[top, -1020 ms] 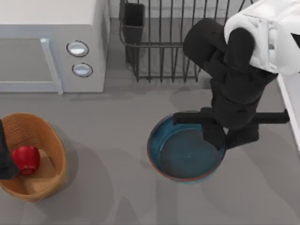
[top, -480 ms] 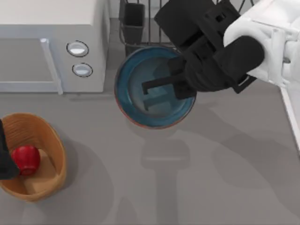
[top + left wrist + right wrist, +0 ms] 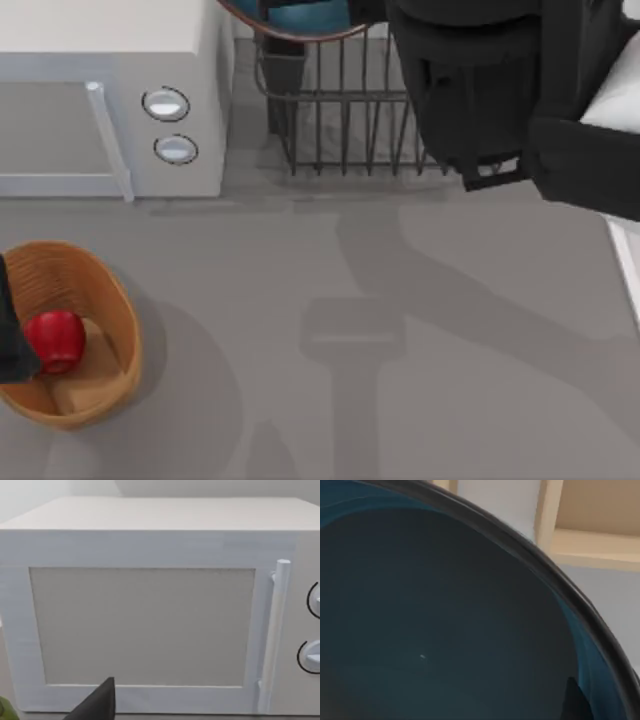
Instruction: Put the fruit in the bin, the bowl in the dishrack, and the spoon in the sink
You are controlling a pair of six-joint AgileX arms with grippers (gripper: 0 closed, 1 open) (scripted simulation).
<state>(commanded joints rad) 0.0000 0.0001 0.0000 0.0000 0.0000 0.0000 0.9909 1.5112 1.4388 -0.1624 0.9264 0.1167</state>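
The blue-teal bowl [image 3: 300, 14] with its reddish-brown rim hangs over the back of the dark wire dishrack [image 3: 350, 120], cut off by the top view's upper edge. My right arm [image 3: 480, 80] carries it. In the right wrist view the bowl's inside [image 3: 445, 620] is very close, with a dark fingertip [image 3: 576, 701] against its wall. The red fruit [image 3: 55, 338] lies in the tan wicker bin [image 3: 105, 310] at the front left. My left gripper [image 3: 8, 335] is parked at the bin's left side. The spoon is out of view.
A white microwave [image 3: 110, 60] with two round knobs stands at the back left and faces the left wrist camera as a door and handle [image 3: 277, 630]. The sink's pale rim [image 3: 628, 262] runs along the right edge. Grey tabletop [image 3: 330, 340] lies between bin and sink.
My right arm has lifted the bowl off the middle of the table and carried it back and left, up over the dishrack. The left arm, fruit and bin have not moved.
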